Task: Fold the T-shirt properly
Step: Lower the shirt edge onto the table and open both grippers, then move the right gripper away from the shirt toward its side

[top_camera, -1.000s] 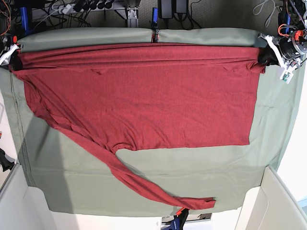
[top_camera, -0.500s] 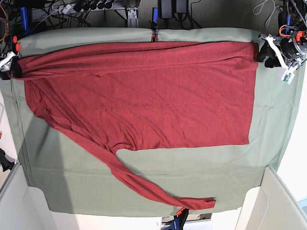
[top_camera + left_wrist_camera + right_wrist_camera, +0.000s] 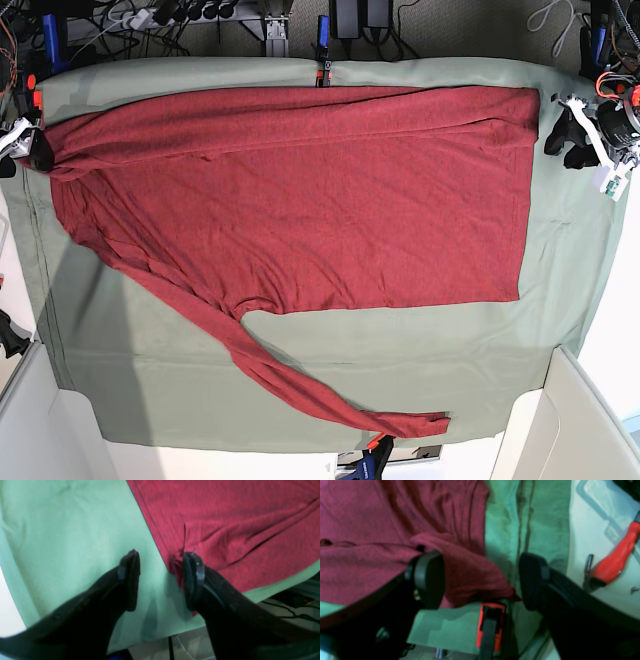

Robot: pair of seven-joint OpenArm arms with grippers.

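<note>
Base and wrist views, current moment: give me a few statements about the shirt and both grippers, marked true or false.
1. The left gripper is open, with the shirt corner beside one finger. True.
2. The right gripper is shut on the shirt. False: its jaws stand apart, with a shirt corner lying between them.
3. One sleeve trails to the cloth's near edge. True.
4. The shirt is folded into a small square. False: it lies spread wide, only its far edge folded over.
</note>
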